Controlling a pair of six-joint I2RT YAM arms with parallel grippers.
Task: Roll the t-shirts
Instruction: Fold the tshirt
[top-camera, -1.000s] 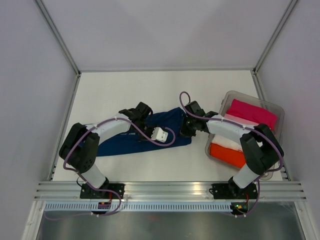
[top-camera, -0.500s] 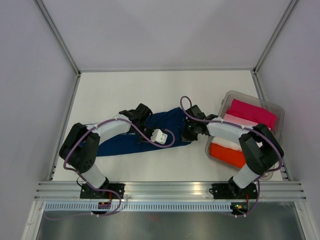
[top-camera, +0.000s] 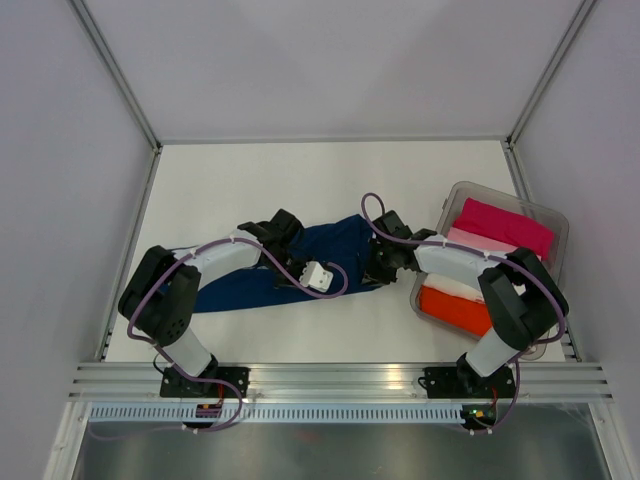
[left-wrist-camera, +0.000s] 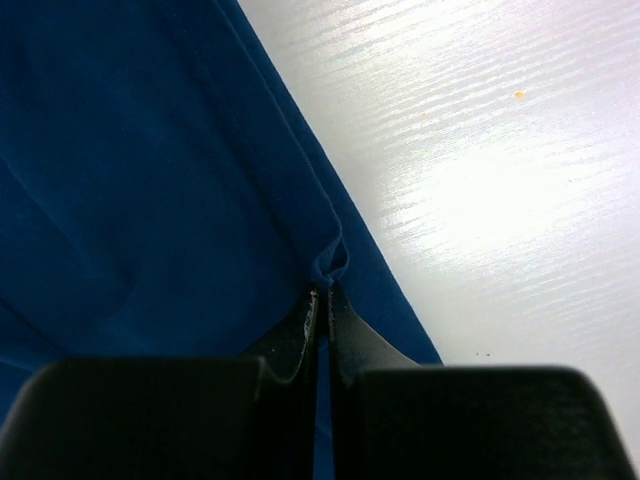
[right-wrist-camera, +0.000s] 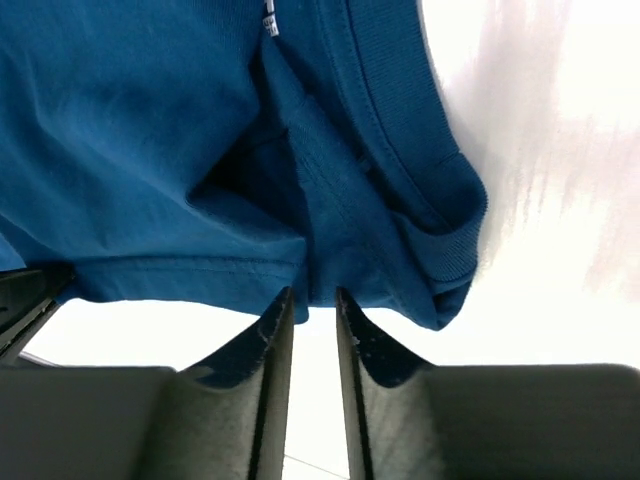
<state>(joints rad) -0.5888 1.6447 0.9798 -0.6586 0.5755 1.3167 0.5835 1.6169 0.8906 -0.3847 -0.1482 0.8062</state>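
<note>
One navy tee (top-camera: 335, 243) spread long on table (top-camera: 250, 180) between arms, not rolled yet. Four more tees (top-camera: 505, 225) in bin (top-camera: 556, 225) at right, waiting by look of it. Left gripper (left-wrist-camera: 322, 300) pinched tight on navy tee's edge fold; right gripper (right-wrist-camera: 312, 300) slightly parted at collar, gripping nothing

navy tee (top-camera: 340, 240) partly under left arm (top-camera: 215, 253), white tee (top-camera: 446, 288) mostly under right arm (top-camera: 455, 262)

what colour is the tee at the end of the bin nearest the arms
Orange-red tee; it shows best in the top external view.
</note>
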